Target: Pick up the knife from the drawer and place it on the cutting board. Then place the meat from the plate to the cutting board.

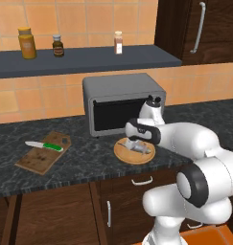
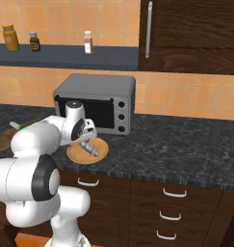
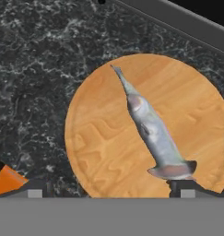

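Observation:
The green-handled knife (image 1: 44,145) lies on the brown cutting board (image 1: 35,159), at the counter's left. The knife's green handle (image 2: 20,127) and the board (image 2: 2,139) peek out behind my arm in the right base view. The grey-pink meat (image 3: 151,130) rests diagonally on the round tan plate (image 3: 99,143). My gripper (image 3: 109,192) hangs open just above the plate (image 1: 132,158), its fingertips (image 3: 185,190) off to one side of the meat (image 1: 138,149) without touching it. The drawer (image 1: 143,183) under the counter is open.
A grey toaster oven (image 1: 122,101) stands right behind the plate. Bottles (image 1: 27,43) line the dark shelf above. Stacked small drawers (image 2: 171,214) sit under the counter to the right. A tall cabinet (image 2: 186,34) hangs at the upper right.

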